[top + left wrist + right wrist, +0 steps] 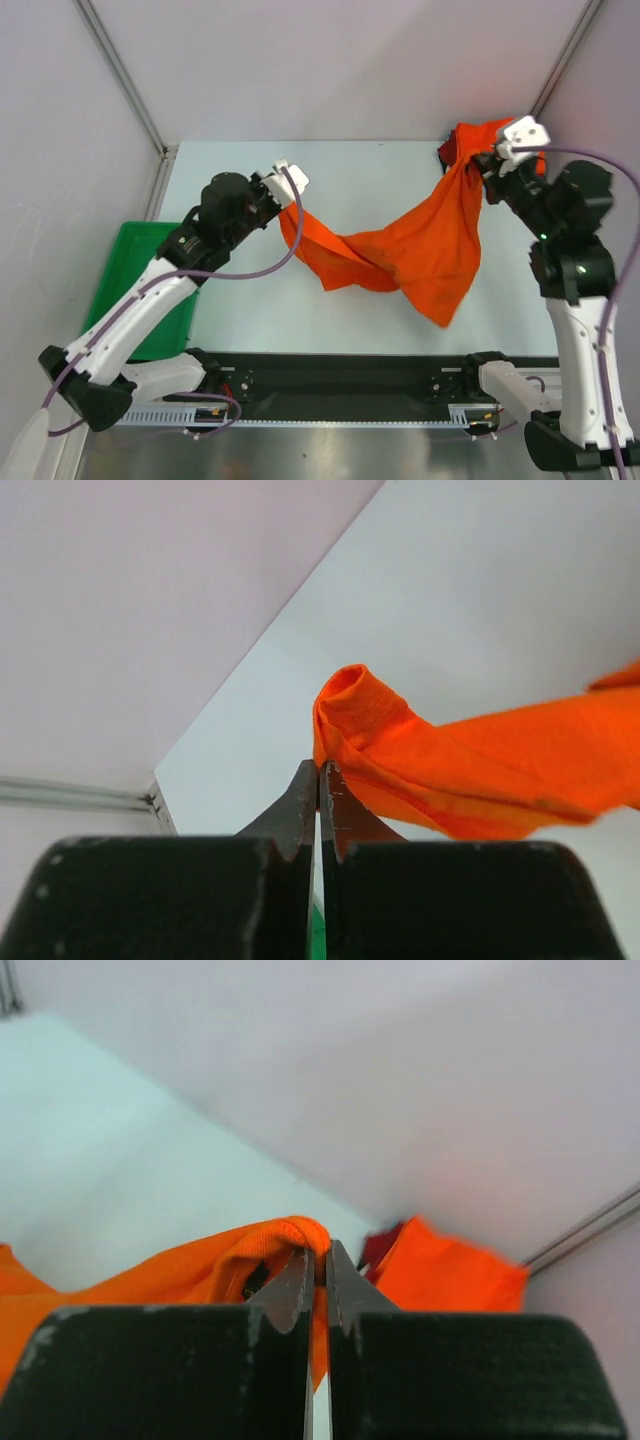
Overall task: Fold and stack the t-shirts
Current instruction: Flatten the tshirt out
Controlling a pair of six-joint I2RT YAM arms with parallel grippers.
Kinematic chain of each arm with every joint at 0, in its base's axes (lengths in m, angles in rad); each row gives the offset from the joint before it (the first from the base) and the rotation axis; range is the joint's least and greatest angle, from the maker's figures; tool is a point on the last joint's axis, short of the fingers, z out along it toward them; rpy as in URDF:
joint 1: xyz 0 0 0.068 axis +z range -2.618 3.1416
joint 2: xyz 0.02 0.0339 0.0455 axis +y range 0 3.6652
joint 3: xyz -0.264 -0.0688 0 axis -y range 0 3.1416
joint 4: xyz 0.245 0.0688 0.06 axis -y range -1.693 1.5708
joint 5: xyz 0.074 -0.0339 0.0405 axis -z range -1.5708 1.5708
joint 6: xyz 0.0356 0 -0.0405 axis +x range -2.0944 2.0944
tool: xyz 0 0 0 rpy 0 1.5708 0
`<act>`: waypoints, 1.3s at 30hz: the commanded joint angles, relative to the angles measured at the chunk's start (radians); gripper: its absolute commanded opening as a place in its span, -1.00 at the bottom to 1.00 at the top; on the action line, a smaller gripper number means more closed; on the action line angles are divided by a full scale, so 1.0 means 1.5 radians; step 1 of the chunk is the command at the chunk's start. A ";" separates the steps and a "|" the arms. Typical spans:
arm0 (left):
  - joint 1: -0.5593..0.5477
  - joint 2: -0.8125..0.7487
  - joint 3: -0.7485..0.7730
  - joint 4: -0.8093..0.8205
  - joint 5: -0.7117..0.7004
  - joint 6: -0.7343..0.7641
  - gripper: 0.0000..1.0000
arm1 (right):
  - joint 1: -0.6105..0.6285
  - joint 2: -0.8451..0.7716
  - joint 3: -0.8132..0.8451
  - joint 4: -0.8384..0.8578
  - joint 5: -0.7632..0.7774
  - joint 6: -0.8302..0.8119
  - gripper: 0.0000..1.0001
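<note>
Left fingers [298, 805] and right fingers [293, 1288], each clamped on a bunched edge, hang the light, limp orange t-shirt [420, 250] sagging from the tabletop [240, 175] centre toward its far right corner, with the seams likely the surest hold.

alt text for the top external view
Two robot arms hold a bright orange t-shirt sagging between them over a pale table, the left gripper and right gripper each shut on an edge. A green tray sits at the left.
</note>
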 commanded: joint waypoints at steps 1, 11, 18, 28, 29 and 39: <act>0.065 0.060 -0.034 0.099 -0.037 0.002 -0.99 | -0.018 0.101 -0.139 0.018 -0.024 0.051 -1.00; 0.180 0.457 0.128 0.064 0.051 -0.124 -0.94 | -0.121 0.368 -0.217 0.133 -0.045 0.107 -1.00; 0.192 0.530 0.215 0.038 0.104 -0.165 0.40 | -0.134 0.441 -0.111 0.099 -0.073 0.089 -1.00; 0.215 0.682 0.359 -0.035 0.171 -0.124 0.27 | -0.129 0.449 -0.125 0.093 -0.108 0.109 -1.00; 0.217 0.688 0.359 -0.036 0.171 -0.122 0.15 | -0.129 0.451 -0.123 0.091 -0.109 0.109 -1.00; 0.250 0.724 0.345 -0.032 0.170 -0.107 0.11 | -0.129 0.473 -0.103 0.094 -0.106 0.109 -1.00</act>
